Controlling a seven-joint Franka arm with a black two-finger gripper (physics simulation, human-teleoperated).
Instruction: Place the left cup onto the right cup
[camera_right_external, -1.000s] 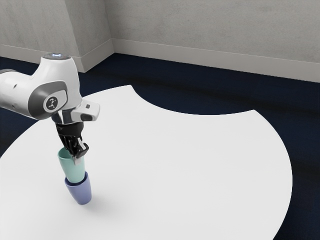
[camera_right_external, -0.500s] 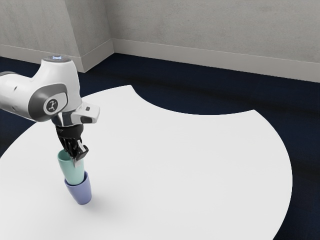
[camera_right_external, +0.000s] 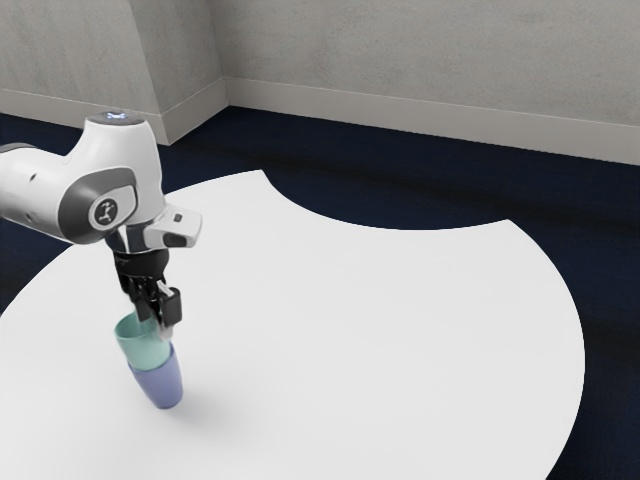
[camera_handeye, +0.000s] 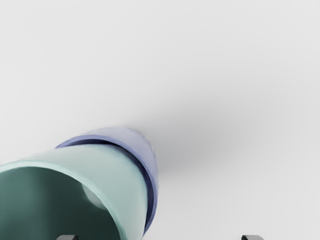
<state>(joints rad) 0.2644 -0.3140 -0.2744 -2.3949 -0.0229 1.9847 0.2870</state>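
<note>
A teal cup (camera_right_external: 140, 348) sits nested in a blue-violet cup (camera_right_external: 160, 385) near the table's front edge on the exterior view's left. Both lean a little toward that left side. My gripper (camera_right_external: 160, 308) hangs at the teal cup's rim, open and holding nothing. In the wrist view the teal cup (camera_handeye: 75, 195) lies right under my hand with the blue cup (camera_handeye: 135, 145) ringing it. My two fingertips (camera_handeye: 67, 237) stand wide apart at the lower edge, and the teal cup's near wall stands between them, not gripped.
The white table (camera_right_external: 380, 330) is round with a curved notch cut into its far side. Dark blue floor surrounds it, and grey walls stand behind.
The teal cup has dropped deeper into the blue cup. My fingers have let go of its rim and the hand has stayed at about the same height.
</note>
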